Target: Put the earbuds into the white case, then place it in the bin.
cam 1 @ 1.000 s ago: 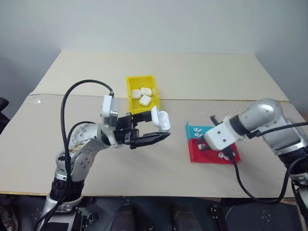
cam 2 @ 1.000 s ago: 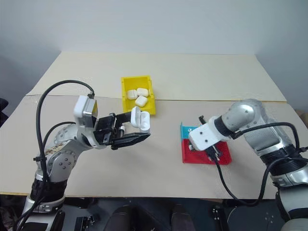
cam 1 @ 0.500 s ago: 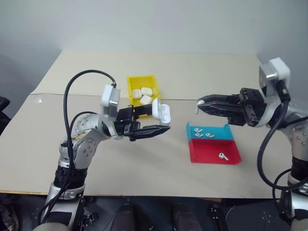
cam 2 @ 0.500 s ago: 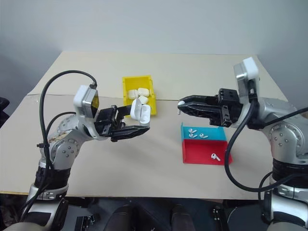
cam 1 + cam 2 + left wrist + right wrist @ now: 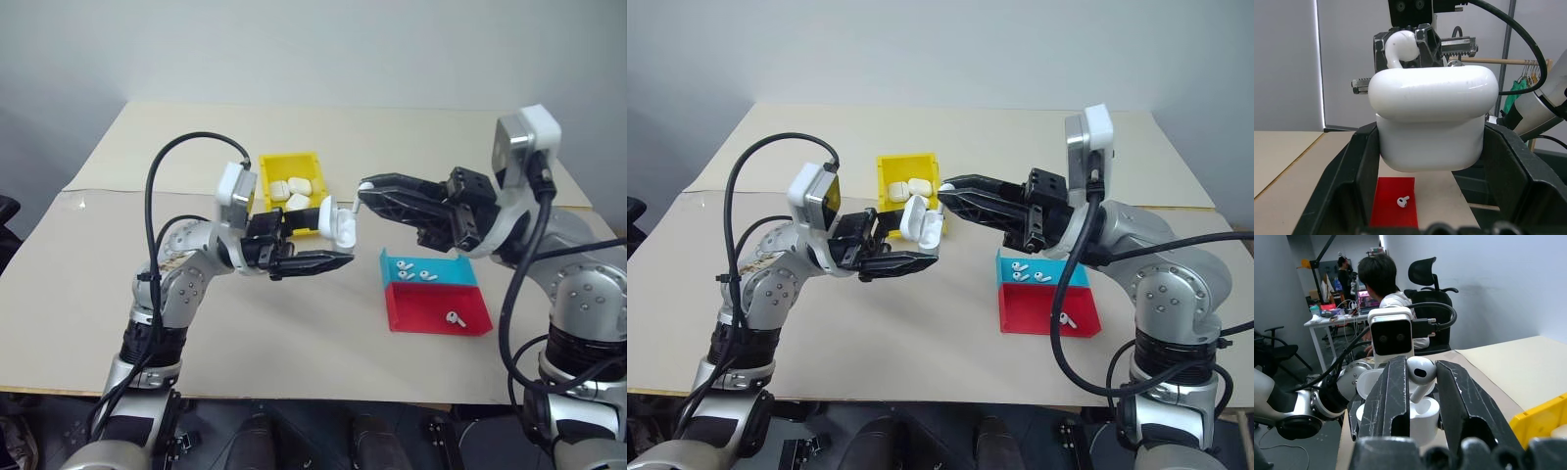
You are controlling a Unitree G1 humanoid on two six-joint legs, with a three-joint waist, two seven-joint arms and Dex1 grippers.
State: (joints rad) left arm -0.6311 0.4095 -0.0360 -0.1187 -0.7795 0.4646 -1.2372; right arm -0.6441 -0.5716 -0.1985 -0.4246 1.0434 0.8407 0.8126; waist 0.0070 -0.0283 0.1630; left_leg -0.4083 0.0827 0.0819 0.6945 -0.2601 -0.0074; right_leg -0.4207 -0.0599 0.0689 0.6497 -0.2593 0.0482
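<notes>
Left gripper [image 5: 328, 240] is clamping the white case [image 5: 341, 223], lid open, above the table [image 5: 147, 147] in front of the yellow bin [image 5: 266, 171]. Opposite it, the right gripper [image 5: 364, 191] is pinching one earbud [image 5: 1420, 373] just over the case's mouth, which the right wrist view is showing clearly. Both arms are reaching inward, roughly level. More earbuds [image 5: 411, 270] are lying in the blue tray [image 5: 460, 266], one in the red tray [image 5: 421, 315].
</notes>
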